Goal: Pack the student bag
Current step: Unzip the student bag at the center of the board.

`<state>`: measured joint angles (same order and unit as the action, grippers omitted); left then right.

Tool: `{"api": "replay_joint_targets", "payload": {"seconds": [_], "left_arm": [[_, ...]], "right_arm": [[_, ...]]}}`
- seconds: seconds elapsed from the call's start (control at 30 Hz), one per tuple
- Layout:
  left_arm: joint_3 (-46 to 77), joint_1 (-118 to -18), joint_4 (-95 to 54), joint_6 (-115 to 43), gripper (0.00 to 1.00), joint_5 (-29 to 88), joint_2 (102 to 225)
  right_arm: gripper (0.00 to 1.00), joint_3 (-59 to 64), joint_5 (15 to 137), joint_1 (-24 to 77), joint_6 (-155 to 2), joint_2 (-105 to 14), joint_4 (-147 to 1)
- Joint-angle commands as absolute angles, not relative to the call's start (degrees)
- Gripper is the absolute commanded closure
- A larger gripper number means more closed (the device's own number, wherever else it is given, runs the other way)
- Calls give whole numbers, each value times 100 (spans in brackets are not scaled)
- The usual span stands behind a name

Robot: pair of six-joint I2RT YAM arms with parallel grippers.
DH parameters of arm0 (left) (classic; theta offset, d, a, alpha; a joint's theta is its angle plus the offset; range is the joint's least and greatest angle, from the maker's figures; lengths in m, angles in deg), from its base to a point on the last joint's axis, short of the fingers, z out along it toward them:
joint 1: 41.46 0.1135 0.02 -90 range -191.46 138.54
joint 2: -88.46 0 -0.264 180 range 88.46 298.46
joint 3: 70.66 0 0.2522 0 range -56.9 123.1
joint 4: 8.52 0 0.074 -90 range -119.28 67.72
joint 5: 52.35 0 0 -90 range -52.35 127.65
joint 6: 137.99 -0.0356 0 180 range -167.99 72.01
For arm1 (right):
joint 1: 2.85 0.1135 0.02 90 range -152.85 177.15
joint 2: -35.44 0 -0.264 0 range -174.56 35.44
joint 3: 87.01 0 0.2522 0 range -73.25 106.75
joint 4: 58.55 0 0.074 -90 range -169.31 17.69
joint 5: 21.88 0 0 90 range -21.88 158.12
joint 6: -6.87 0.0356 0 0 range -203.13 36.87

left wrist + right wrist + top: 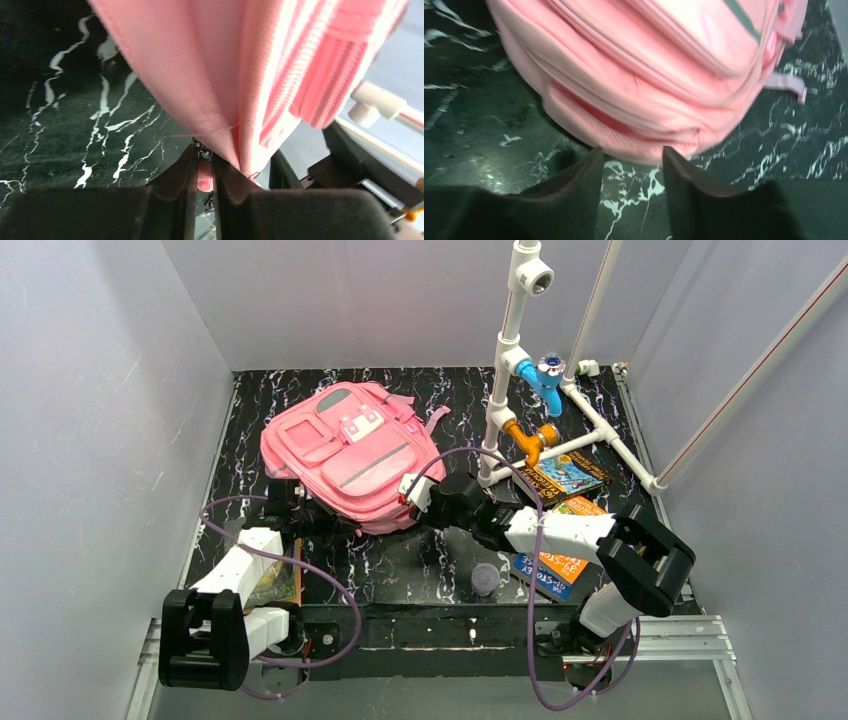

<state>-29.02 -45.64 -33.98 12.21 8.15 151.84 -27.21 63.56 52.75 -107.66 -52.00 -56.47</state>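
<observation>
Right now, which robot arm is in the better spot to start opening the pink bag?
Probably the left. The right gripper is open and free, just short of the near edge of the student bag. The left gripper is shut on its zipper pull.

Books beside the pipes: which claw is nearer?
Right. The right claw is at the pink backpack's edge, left of the books; the left claw grips the zipper pull at the backpack's opposite corner, farther left.

Pink fabric student bag (345, 455), front-up, left of centre on the black marbled tabletop (420, 570); grey strips; white patch; front pockets.
</observation>
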Motion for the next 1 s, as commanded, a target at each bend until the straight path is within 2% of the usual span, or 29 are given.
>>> {"api": "replay_joint_targets", "payload": {"seconds": [0.0, 0.03, 0.1, 0.23, 0.3, 0.37, 0.5, 0.6, 0.73, 0.97], "left_arm": [[-2978, -4714, -3248, 922, 86, 393, 14703], [-2998, -4783, -3329, 783, 75, 514, 14645], [-2965, -4928, -3763, 448, 58, 786, 14531], [-2988, -5444, -4597, -45, 40, 1698, 13936], [-3000, -5769, -4978, -232, 36, 2307, 13501], [-3017, -6105, -5172, -390, 34, 2868, 13054], [-3004, -6776, -5160, -672, 38, 4370, 12494], [-3126, -7252, -4452, -1407, 39, 5116, 12596], [-3290, -7633, -3437, -1939, 38, 5144, 13226], [-3599, -7852, -1992, -2274, 41, 5738, 14050]], "right_arm": [[13, -2095, 7135, 5305, -8983, -5077, -5562], [3, -2082, 7171, 5311, -8499, -5120, -5473], [2, -2064, 7152, 5314, -7571, -5168, -5463], [2, -1865, 6309, 5314, -6126, -5229, -6275], [2, -1698, 6232, 5314, -5777, -5266, -6753], [2, -1619, 6290, 5314, -5603, -5292, -7022], [3, -1759, 6005, 5314, -5363, -5298, -7184], [4, -1936, 6066, 5280, -5380, -5317, -6855], [7, -1868, 6371, 5218, -5394, -5488, -6700], [11, -2031, 6298, 5200, -4900, -5483, -6519]]}}
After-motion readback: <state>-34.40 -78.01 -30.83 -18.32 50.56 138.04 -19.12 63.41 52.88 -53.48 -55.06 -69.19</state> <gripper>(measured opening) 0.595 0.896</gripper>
